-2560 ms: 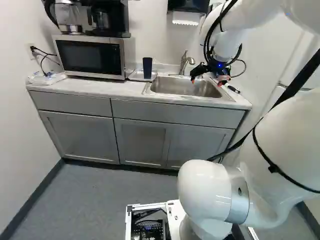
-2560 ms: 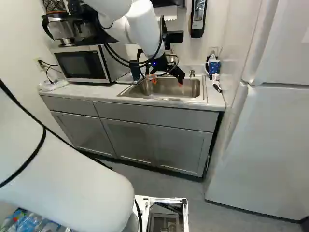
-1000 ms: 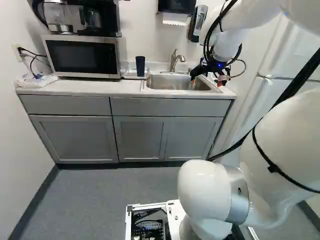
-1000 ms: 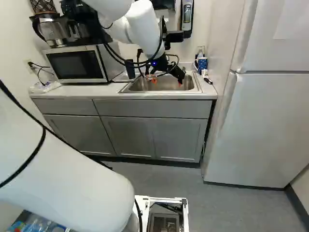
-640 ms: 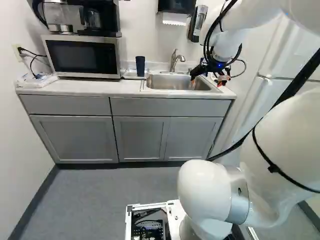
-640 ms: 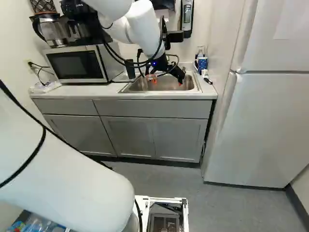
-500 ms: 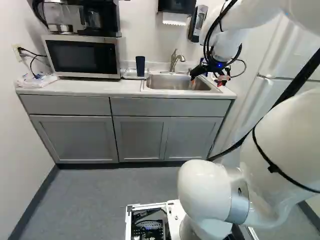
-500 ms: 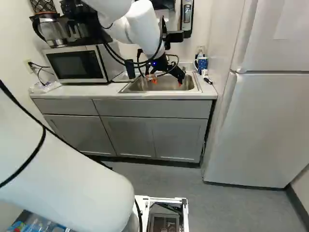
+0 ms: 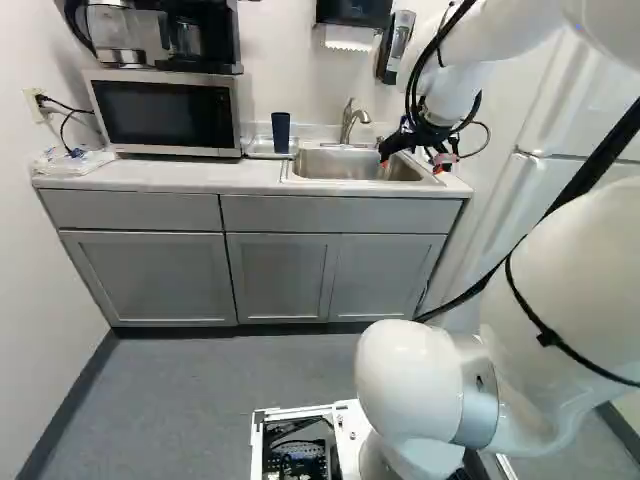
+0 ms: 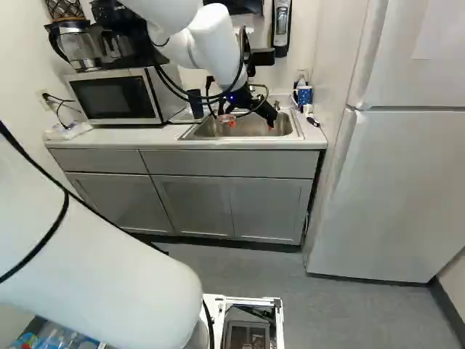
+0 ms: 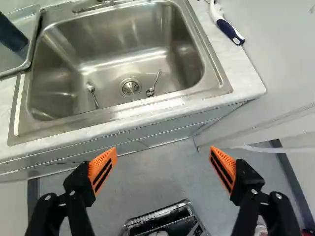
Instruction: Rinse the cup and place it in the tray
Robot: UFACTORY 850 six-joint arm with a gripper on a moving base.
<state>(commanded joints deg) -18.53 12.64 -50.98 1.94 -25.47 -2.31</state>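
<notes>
Now, gripper [image 10: 251, 125]: you are keeping it released, its two fingers standing wide apart and their orange pads [image 11: 101, 166] facing each other, with the gray floor [image 11: 157, 172] showing between them in the wrist view
Arm [image 10: 214, 43]: your white arm is reaching toward the sink from behind, black cables looping beside its wrist
Cup [image 9: 281, 132]: the dark blue cup is standing upright in the tray, well apart from your fingers
Tray [image 11: 25, 22]: it is lying on the counter [image 9: 150, 178], just beside the sink and between it and the microwave [image 9: 163, 113]
Sink [image 11: 106, 44]: the steel basin is opening ahead of your gripper in the wrist view, one small metal utensil [image 11: 92, 93] and a second utensil [image 11: 153, 84] lying inside, on opposite sides of the drain [image 11: 130, 87]
Faucet [image 9: 349, 122]: it is rising behind the basin, beneath the towel dispenser [image 9: 352, 12] on the wall
Mug [image 10: 305, 94]: a blue-and-white one is sitting near the refrigerator [image 10: 392, 189], a white tool with a dark blue handle [image 11: 230, 31] lying near it
Coffee maker [image 9: 190, 40]: the black machine is resting on top of the microwave, at the left of your left base view
</notes>
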